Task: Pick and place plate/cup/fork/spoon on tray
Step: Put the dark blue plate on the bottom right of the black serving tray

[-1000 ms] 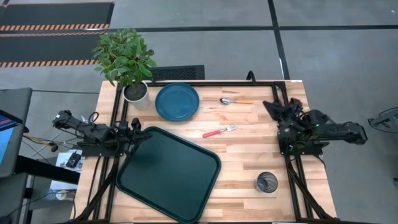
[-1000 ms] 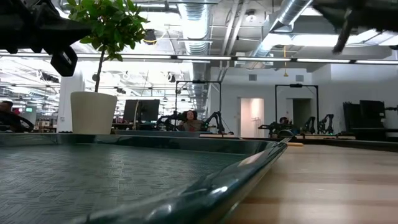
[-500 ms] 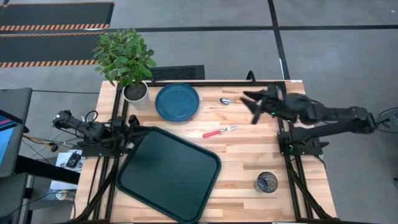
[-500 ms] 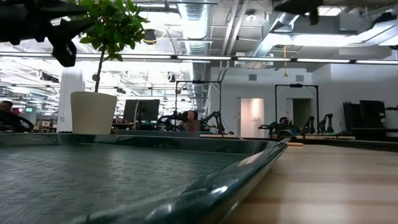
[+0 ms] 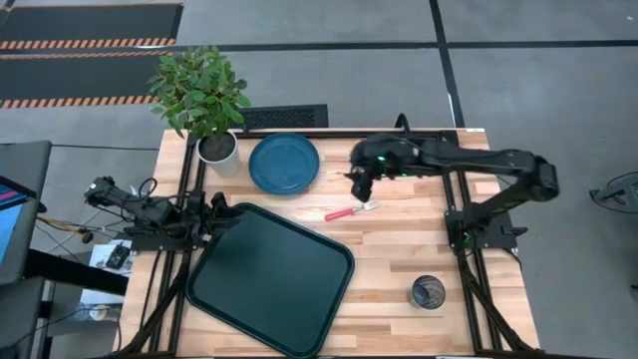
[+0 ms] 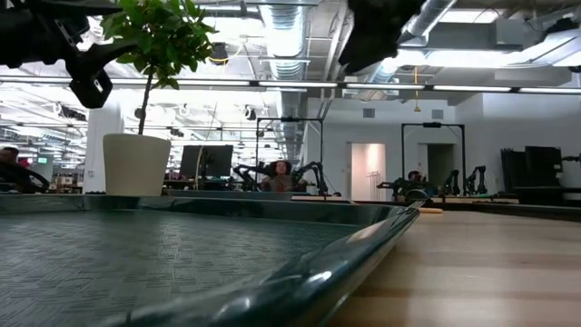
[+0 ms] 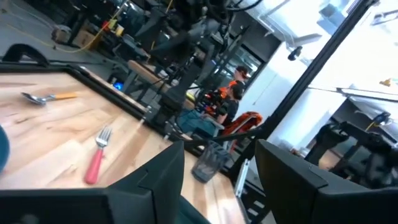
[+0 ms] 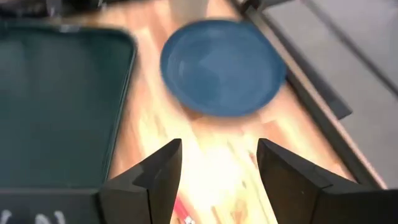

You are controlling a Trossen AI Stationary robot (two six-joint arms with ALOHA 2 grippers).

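High view, so we've got the tray (image 5: 270, 277) with nothing in it. Plate (image 5: 284, 164), fork (image 5: 352, 210) and cup (image 5: 428, 292) all sit on the counter (image 5: 399, 254). Right pincer (image 5: 361, 179) hangs spread apart above the spoon spot; left pincer (image 5: 213, 213) sits released by the tray.

wooden table (image 5: 399, 259), tray (image 5: 269, 279), plate (image 5: 284, 163), fork (image 5: 351, 210), cup (image 5: 428, 292)

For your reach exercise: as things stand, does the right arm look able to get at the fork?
Probably yes. The right gripper hangs open just beside the fork, which lies alone on bare table, nothing over or against it. The left gripper waits at the tray's edge.
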